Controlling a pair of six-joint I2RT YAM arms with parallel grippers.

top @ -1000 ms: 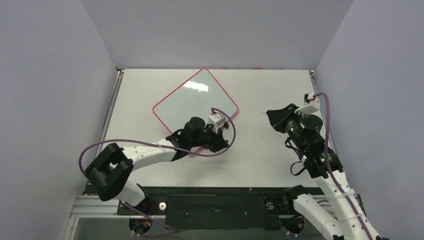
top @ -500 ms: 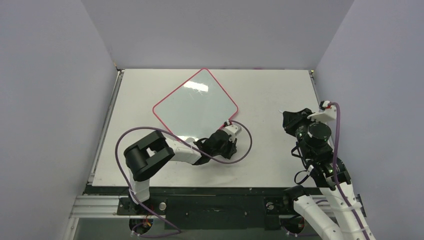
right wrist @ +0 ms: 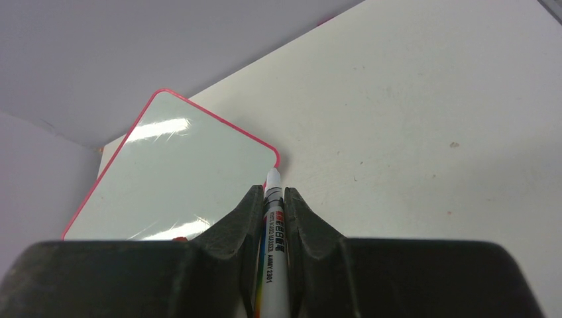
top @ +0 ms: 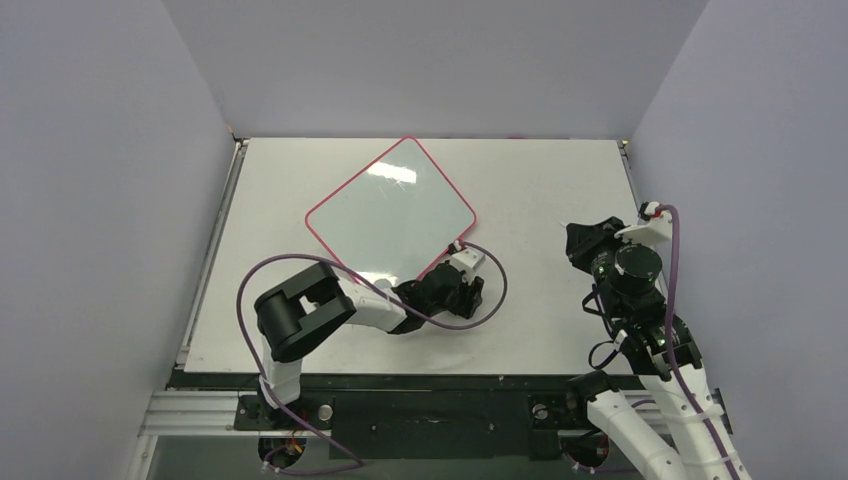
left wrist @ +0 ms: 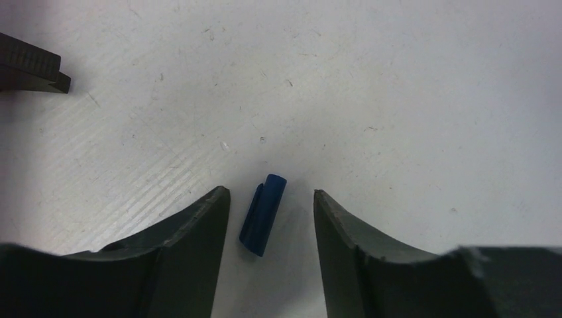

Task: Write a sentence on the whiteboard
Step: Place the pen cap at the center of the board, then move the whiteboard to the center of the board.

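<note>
On the table (top: 540,180) the whiteboard (top: 390,215) lies cornerwise and blank, no sentence yet. The left gripper (left wrist: 270,193) has just released: jaws spread, 1 blue cap (left wrist: 262,214) lying loose between them. The right gripper (right wrist: 274,192) clenches the uncapped marker (right wrist: 274,232), tip towards the board; writing may now begin.

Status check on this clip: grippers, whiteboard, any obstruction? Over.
Left gripper open, blue cap lying loose on the table between its fingers. Right gripper shut on the marker. Whiteboard blank, nothing lying on it.
</note>
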